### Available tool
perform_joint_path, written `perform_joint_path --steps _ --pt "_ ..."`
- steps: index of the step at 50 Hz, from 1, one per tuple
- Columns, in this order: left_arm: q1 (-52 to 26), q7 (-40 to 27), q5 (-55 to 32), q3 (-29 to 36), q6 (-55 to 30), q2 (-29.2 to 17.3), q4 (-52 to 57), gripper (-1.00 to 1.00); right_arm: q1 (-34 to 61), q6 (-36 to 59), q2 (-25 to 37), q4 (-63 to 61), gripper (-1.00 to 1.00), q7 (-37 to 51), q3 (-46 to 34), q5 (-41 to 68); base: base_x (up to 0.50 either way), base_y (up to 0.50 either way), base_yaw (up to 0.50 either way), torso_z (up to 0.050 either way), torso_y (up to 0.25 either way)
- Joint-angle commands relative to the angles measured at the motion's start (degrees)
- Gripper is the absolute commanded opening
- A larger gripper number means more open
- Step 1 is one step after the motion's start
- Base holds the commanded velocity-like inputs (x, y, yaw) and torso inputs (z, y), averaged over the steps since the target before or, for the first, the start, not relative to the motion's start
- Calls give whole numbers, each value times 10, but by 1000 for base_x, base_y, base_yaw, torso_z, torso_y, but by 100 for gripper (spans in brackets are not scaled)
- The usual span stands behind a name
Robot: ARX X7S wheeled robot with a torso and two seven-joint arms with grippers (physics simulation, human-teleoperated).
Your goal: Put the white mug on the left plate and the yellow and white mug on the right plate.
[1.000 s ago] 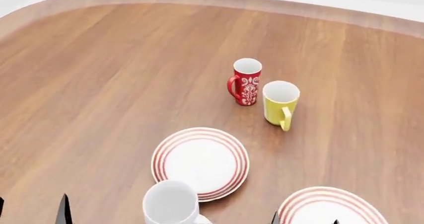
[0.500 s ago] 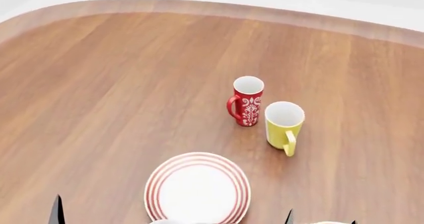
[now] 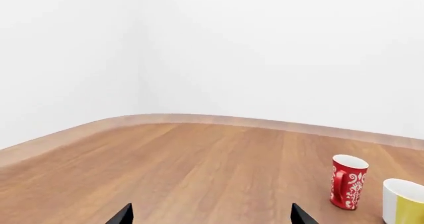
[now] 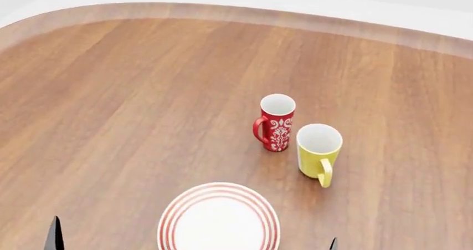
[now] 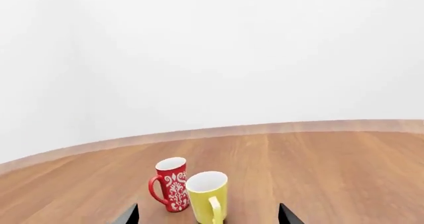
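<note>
The yellow and white mug stands upright on the wooden table, its handle toward me. It also shows in the right wrist view, ahead of my right gripper. That gripper is open, its jaws wide apart and holding nothing. The left plate, white with red rings, lies near the bottom edge of the head view. My left gripper is open over bare wood, with the yellow and white mug far off to one side. The white mug and the right plate are out of view.
A slim red mug with a white pattern stands just left of and behind the yellow one, nearly touching it. One dark fingertip of the left gripper and one fingertip of the right show at the bottom. The table's curved far edge meets a white wall.
The head view has shifted, so everything slid down the picture. The white mug and the right plate have dropped out at the bottom. The mugs have not moved on the table.
</note>
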Motion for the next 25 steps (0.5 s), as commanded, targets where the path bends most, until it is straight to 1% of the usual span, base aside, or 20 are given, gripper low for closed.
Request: perform_joint_path --steps 1,3,4,6,12,13,16,22,25 --pt "26 -17 -44 -45 0 -10 56 100 -61 104 96 -111 100 -12 37 90 0 0 0 0 0" --pt "28 -20 -50 -49 -2 -10 65 100 -67 136 120 -135 100 -7 45 100 0 0 0 0 0" --pt "30 -24 -51 -52 -1 -10 70 100 -69 173 145 -158 100 -2 47 107 0 0 0 0 0" --pt "29 -28 -56 -55 -2 -7 73 100 -70 208 174 -188 100 6 53 109 0 0 0 0 0" --pt "16 -47 -43 -55 -6 -1 69 100 -42 288 222 -219 100 25 65 137 0 0 0 0 0" --pt "16 -43 -49 -55 -4 -2 70 100 -42 289 222 -220 100 26 65 137 0 0 0 0 0" --pt "18 -53 -37 -59 8 2 81 100 -30 327 251 -231 100 23 59 146 0 0 0 0 0" --pt "36 -59 -21 -59 30 1 121 100 -30 343 261 -231 100 19 58 155 0 0 0 0 0" --pt "43 -75 -20 -74 46 9 137 100 -31 351 269 -241 100 18 54 156 0 0 0 0 0"
